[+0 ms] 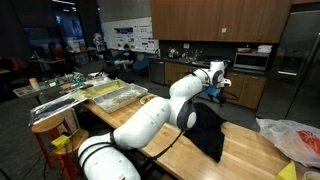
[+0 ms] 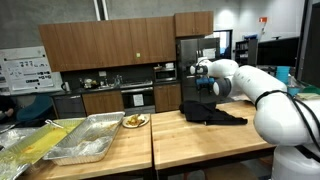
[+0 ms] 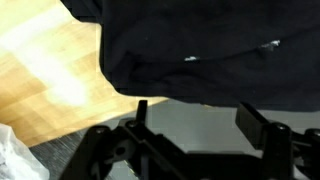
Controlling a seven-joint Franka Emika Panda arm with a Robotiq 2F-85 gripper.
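Observation:
A black cloth lies crumpled on the wooden table; it also shows in an exterior view as the cloth. My gripper hangs just above the cloth's far end, and in an exterior view the gripper is over the cloth's left part. In the wrist view the cloth fills the top, partly over the table's edge. My gripper stands open, its fingers wide apart and nothing between them. The cloth is a little beyond the fingertips, not touching them.
Metal trays and a plate of food sit on the neighbouring table. A white plastic bag lies near the cloth, with a yellow thing by it. Kitchen cabinets stand behind.

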